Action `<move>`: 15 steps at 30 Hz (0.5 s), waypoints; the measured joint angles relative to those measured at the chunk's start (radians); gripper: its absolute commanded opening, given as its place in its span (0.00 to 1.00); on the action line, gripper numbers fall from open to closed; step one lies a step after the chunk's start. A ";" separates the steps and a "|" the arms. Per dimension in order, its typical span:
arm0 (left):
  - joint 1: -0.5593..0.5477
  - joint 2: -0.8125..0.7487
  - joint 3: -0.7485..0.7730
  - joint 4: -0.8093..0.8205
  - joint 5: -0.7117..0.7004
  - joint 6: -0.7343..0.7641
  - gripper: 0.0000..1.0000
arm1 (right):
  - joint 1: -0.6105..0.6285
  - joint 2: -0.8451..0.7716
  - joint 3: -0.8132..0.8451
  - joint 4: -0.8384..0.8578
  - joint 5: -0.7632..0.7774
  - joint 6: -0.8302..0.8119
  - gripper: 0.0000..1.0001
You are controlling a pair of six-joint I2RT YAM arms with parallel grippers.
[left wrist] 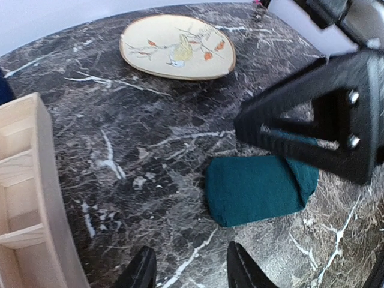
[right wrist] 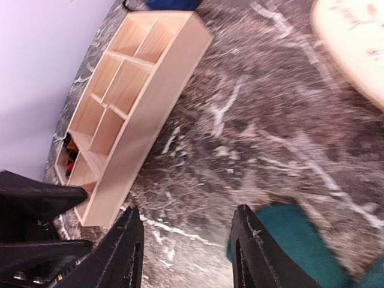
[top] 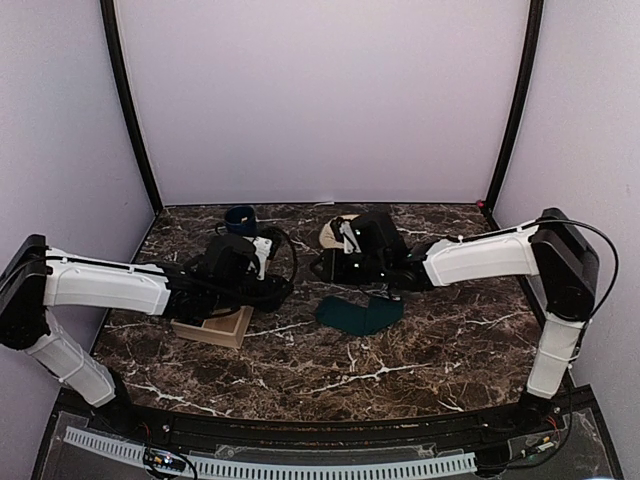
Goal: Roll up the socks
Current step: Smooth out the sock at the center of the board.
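Observation:
A dark teal-green sock bundle [top: 358, 315] lies folded flat on the marble table, right of centre. In the left wrist view the sock [left wrist: 258, 189] is ahead and to the right of my left gripper [left wrist: 191, 273], which is open with only bare table between its fingers. My right gripper [right wrist: 189, 252] is open too, low over the table, with the sock's edge [right wrist: 300, 246] just beyond its right finger [right wrist: 252, 252]. Something dark with red bits [right wrist: 71, 162] shows in an end compartment of the wooden organizer; it is too small to tell if it is the argyle pair.
A pale wooden organizer [top: 215, 325] with several compartments sits under my left arm. A dark blue mug [top: 240, 218] stands at the back left. A cream plate with painted leaves [left wrist: 177, 47] lies behind the right gripper. The right arm's black gripper body [left wrist: 324, 126] hangs over the sock.

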 measured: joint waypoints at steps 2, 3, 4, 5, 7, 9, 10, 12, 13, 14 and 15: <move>-0.016 0.064 0.025 0.013 0.027 0.005 0.43 | -0.013 -0.062 -0.028 -0.053 0.042 -0.042 0.46; -0.024 0.092 0.037 0.016 0.039 0.007 0.43 | -0.018 -0.086 -0.038 -0.076 0.062 -0.058 0.46; -0.032 0.121 0.051 0.019 0.053 0.008 0.43 | -0.023 -0.112 -0.048 -0.108 0.086 -0.080 0.46; -0.037 0.148 0.064 0.021 0.065 0.011 0.42 | -0.027 -0.132 -0.056 -0.132 0.105 -0.097 0.46; -0.044 0.195 0.092 0.021 0.089 0.012 0.43 | -0.033 -0.163 -0.072 -0.176 0.138 -0.121 0.46; -0.051 0.240 0.129 0.021 0.112 0.013 0.42 | -0.040 -0.190 -0.092 -0.222 0.170 -0.142 0.46; -0.055 0.261 0.148 0.021 0.123 0.013 0.42 | -0.044 -0.201 -0.101 -0.242 0.184 -0.150 0.46; -0.062 0.303 0.192 0.018 0.135 0.015 0.42 | -0.049 -0.222 -0.130 -0.276 0.204 -0.160 0.46; -0.064 0.321 0.212 0.017 0.141 0.016 0.42 | -0.052 -0.229 -0.145 -0.291 0.212 -0.162 0.46; -0.066 0.340 0.234 0.015 0.145 0.016 0.41 | -0.055 -0.235 -0.161 -0.301 0.217 -0.163 0.46; -0.068 0.350 0.246 0.013 0.145 0.018 0.41 | -0.059 -0.239 -0.176 -0.310 0.224 -0.164 0.46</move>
